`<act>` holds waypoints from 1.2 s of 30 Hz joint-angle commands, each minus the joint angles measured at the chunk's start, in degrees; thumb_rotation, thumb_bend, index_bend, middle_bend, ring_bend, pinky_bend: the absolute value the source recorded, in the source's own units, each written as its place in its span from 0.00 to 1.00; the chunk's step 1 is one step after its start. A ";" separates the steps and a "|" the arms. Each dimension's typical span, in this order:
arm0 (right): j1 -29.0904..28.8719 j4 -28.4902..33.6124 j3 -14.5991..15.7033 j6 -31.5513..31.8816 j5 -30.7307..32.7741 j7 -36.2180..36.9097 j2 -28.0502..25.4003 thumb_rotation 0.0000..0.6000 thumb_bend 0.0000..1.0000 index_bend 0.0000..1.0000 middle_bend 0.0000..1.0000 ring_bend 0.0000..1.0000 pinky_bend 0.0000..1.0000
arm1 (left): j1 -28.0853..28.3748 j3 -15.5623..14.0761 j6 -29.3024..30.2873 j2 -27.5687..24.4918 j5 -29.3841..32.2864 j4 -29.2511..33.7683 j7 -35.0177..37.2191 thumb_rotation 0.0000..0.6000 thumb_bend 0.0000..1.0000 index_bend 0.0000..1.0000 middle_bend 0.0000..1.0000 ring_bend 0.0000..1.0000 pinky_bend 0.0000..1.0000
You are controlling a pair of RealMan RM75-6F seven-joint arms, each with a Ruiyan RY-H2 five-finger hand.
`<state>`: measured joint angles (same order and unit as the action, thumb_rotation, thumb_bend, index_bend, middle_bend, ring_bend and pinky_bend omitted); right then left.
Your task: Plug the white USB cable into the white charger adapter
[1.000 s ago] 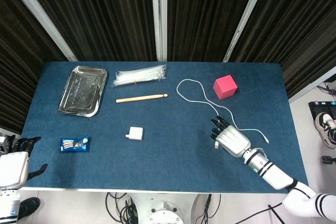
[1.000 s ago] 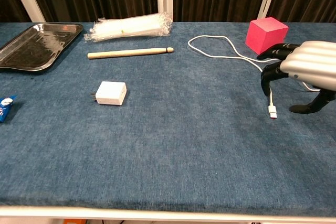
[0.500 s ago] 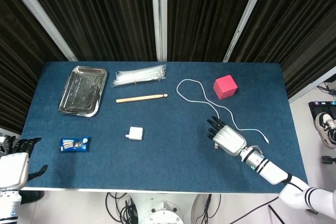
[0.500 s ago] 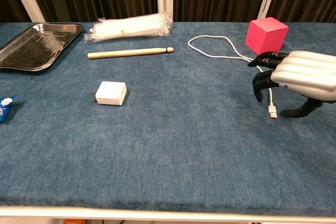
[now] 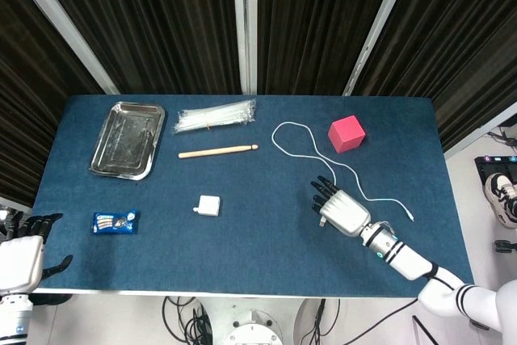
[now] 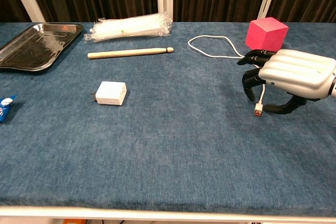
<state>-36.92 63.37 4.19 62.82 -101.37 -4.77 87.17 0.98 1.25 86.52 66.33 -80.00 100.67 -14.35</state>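
The white charger adapter point(image 5: 209, 205) point(image 6: 111, 93) lies on the blue table left of centre. The white USB cable point(image 5: 291, 145) point(image 6: 211, 54) loops across the cloth near the pink cube and runs under my right hand point(image 5: 343, 212) point(image 6: 294, 72). That hand grips the cable near its end, and the USB plug point(image 6: 258, 112) hangs just below the fingers, close to the cloth. It is well to the right of the adapter. My left hand point(image 5: 18, 260) hovers off the table's front left corner, fingers apart and holding nothing.
A metal tray point(image 5: 125, 139) point(image 6: 31, 45) sits at the back left, with a bag of clear ties point(image 5: 216, 115) and a wooden stick point(image 5: 218, 151) beside it. A pink cube point(image 5: 346, 133) point(image 6: 266, 32) stands behind my right hand. A blue snack packet point(image 5: 114, 222) lies front left.
My right hand has moved left toward the adapter, carrying the cable's plug end with it. The left hand has barely shifted.
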 commanded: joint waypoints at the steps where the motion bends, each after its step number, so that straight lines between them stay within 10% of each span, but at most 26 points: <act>1: 0.00 -0.27 0.07 0.20 0.11 0.29 0.12 1.00 0.28 0.50 0.34 0.07 0.00 | 0.01 -0.01 -0.12 -0.02 0.06 0.08 0.00 1.00 0.16 0.22 0.23 0.15 0.00; 36: -0.18 -5.61 1.58 3.47 -0.97 2.84 3.16 1.00 0.33 0.55 0.39 0.12 0.00 | 0.04 -0.05 -1.30 -0.85 0.89 1.42 0.00 1.00 0.16 0.21 0.22 0.15 0.00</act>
<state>-37.11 57.66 5.80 66.19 -102.33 -1.88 90.36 1.00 1.21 85.24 65.50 -79.10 102.09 -14.33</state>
